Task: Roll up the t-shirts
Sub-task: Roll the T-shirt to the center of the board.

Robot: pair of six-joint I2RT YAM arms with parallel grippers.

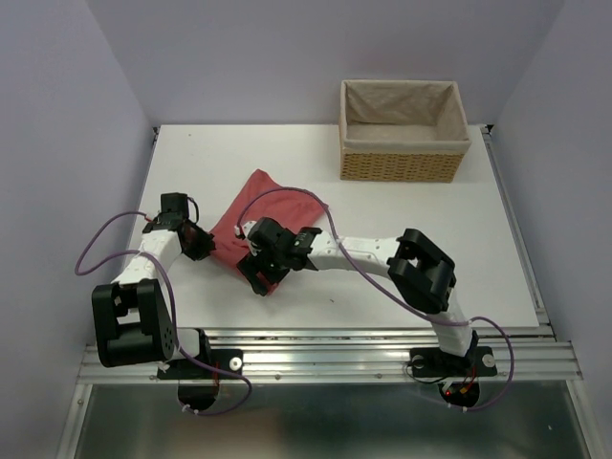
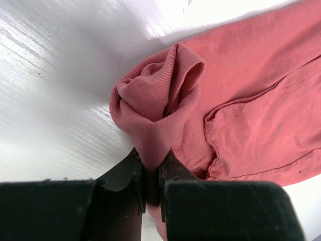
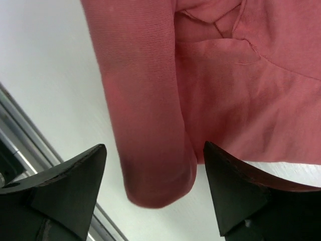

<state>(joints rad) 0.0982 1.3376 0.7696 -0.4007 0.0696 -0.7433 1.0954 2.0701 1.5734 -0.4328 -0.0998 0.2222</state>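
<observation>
Left wrist view: our left gripper pinches the rolled end of the t-shirt; our right gripper gapes astride the roll; we judge most cloth unrolled.

Bright, even light; glare streaks the table, and the t-shirt casts a soft shadow.
</observation>
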